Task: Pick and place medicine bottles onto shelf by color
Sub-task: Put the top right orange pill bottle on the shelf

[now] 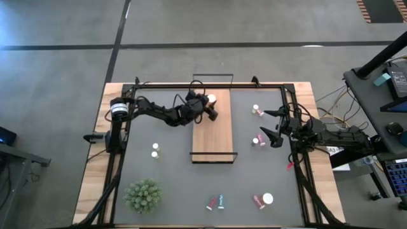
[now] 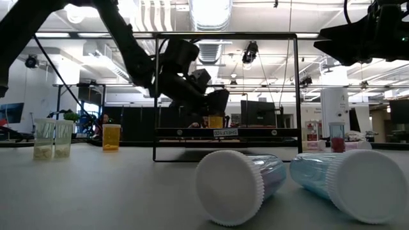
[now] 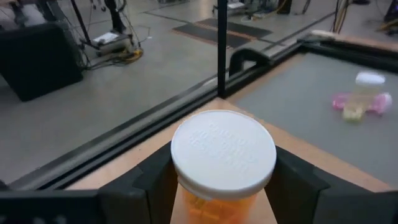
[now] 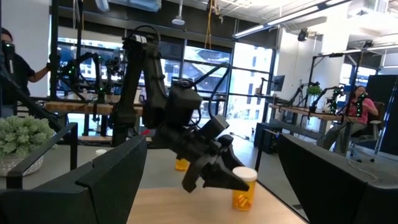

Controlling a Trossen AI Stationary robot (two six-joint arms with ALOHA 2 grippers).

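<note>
Your table point(image 1: 165, 172) carries the shelf point(image 1: 213, 137) at its middle, running away from you. Your left end effector point(image 3: 224, 180) sits over the shelf's far end, clamped on an upright orange bottle point(image 3: 221, 186) standing on the wood. Your right end effector point(image 1: 275, 124) hangs spread wide and empty near the table's right edge, close to a pink bottle point(image 1: 259, 140).

Bright overhead ceiling lights, backlit dark arms, blurry foreground bottles point(image 2: 239, 185)
</note>
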